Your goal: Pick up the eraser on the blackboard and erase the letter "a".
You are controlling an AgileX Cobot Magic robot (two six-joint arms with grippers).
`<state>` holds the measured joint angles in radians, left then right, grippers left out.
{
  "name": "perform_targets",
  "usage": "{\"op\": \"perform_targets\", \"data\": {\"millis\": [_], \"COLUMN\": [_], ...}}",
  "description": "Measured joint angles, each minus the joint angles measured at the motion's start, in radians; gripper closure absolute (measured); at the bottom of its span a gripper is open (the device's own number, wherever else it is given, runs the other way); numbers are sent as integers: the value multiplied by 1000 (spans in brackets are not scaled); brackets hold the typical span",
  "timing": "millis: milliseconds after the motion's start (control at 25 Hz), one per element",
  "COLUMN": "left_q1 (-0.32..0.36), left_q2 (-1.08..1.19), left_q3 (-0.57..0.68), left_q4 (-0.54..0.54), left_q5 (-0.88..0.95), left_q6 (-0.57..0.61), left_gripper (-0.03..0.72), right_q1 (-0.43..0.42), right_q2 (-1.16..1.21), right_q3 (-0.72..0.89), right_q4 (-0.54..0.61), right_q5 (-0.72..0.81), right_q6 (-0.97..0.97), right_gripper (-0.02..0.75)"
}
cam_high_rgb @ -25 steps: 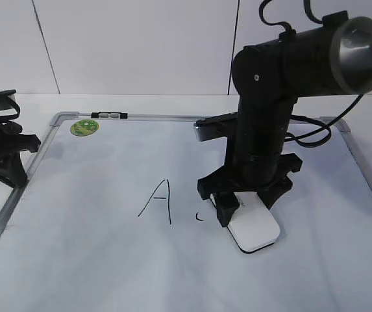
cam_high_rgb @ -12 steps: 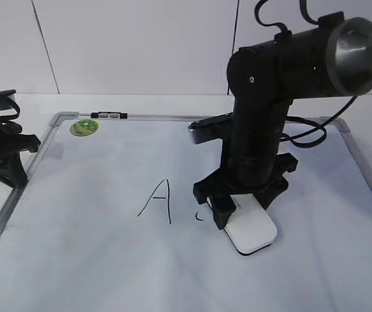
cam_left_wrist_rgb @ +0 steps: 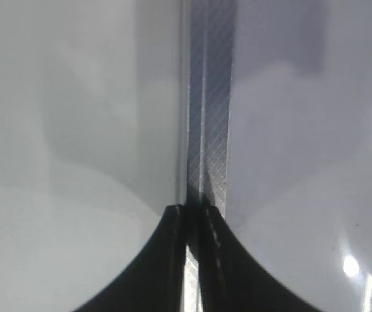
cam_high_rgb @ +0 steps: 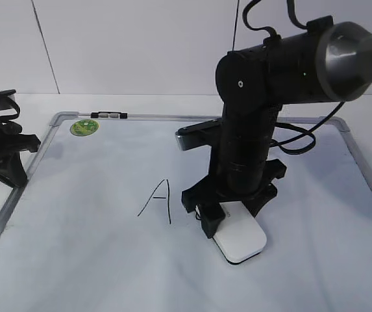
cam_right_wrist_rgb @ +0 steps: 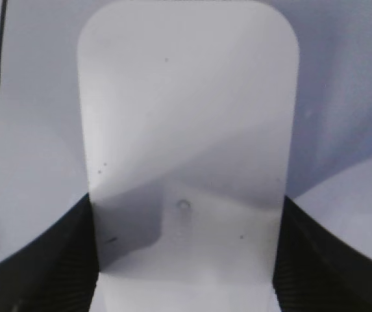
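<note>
- Right gripper [cam_high_rgb: 228, 218]: black two-finger unit on the right arm, standing upright over the board's middle; jaws clamped on the long sides of the eraser, as the right wrist view showed a dark finger [cam_right_wrist_rgb: 39, 260] against each flank of the white block.
- Blackboard [cam_high_rgb: 75, 260]: large white dry-erase panel in a silver-grey frame, lying flat on the table; round green sticker [cam_high_rgb: 84, 127] at its far left corner, small black-and-white clip [cam_high_rgb: 109, 115] on the far rail.
- Left gripper [cam_left_wrist_rgb: 195, 260]: parked at the board's left edge, jaws nearly closed with only a thin slit between them, holding nothing; the left wrist view looked straight down the frame rail [cam_left_wrist_rgb: 206, 97].
- Eraser [cam_high_rgb: 241, 239]: white rounded-rectangle block, felt side down on the board, its near end projecting from under the right gripper, just right of the capital.
- Capital "A" [cam_high_rgb: 160, 201]: tall angular black marker letter, intact.
- Letter "a": a small bit of its stroke still visible at the right gripper's left edge; the rest of its place beside the capital lay under the gripper and eraser, so whether any more ink remained could not be told.
- Step in hand, by judgement: the wiping pass, eraser pressed over the small letter's spot.
- Next move, by judgement: keep downward pressure and stay clear of the capital, then lift to check for residue.
</note>
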<state>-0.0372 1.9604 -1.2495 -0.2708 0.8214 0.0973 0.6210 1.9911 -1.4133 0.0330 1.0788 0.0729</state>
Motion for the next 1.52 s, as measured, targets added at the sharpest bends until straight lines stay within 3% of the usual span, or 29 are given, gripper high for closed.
{"op": "perform_targets", "data": {"millis": [520, 1520], "left_q1": [0, 0], "left_q2": [0, 0], "left_q3": [0, 0], "left_q4": [0, -6], "left_q5": [0, -2], "left_q6": [0, 0], "left_gripper": [669, 667], "right_q1": [2, -13], "right_q2": [1, 5], "right_q3": [0, -25], "right_q4": [78, -139], "right_q5": [2, 38], "right_q6": [-65, 106], "right_gripper": [206, 206]}}
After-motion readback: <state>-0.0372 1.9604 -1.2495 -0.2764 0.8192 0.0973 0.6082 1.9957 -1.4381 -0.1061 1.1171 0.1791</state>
